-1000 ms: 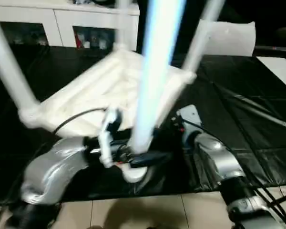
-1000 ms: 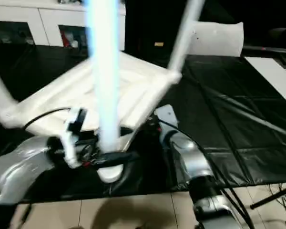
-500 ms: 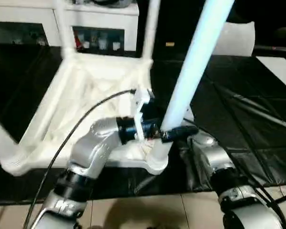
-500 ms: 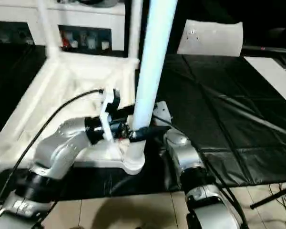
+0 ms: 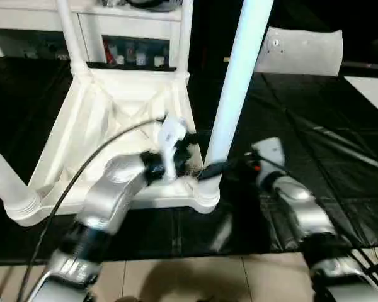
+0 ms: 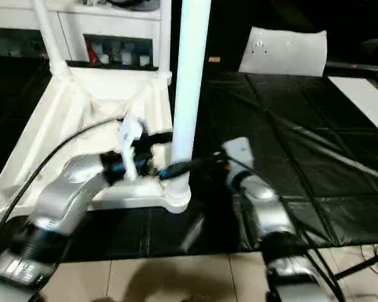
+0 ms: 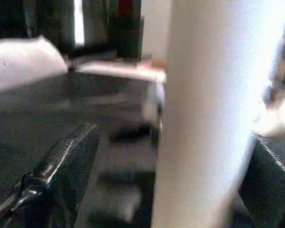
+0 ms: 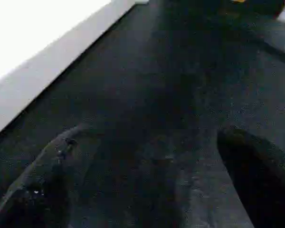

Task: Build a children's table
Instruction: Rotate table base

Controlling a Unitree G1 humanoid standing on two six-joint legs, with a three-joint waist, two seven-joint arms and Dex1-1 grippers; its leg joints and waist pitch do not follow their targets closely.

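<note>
The children's table [image 5: 123, 119] lies upside down on the black mat, all white, its X-ribbed underside facing up. Its legs stand upright in the corner sockets: two far ones [image 5: 66, 31] [image 5: 186, 38], a near-left one [image 5: 3, 176] and a near-right one [image 5: 236, 82]. My left gripper [image 5: 205, 171] reaches across to the base of the near-right leg [image 7: 209, 109]. Its fingers [image 7: 61, 161] stand open on either side of that leg, with a gap showing beside one finger. My right gripper [image 8: 149, 142] hangs open low over the mat, just right of that leg, with nothing in it.
White cabinets with glass doors [image 5: 132, 38] stand behind the table. A flat white panel [image 5: 302, 50] leans at the back right. The black mat [image 5: 315, 138] stretches to the right. Its front edge drops to a tiled floor [image 5: 176, 277].
The table has turned on the mat from corner-on to square-on. My left arm has stretched forward, staying at the near-right leg's base. The right arm has barely shifted.
</note>
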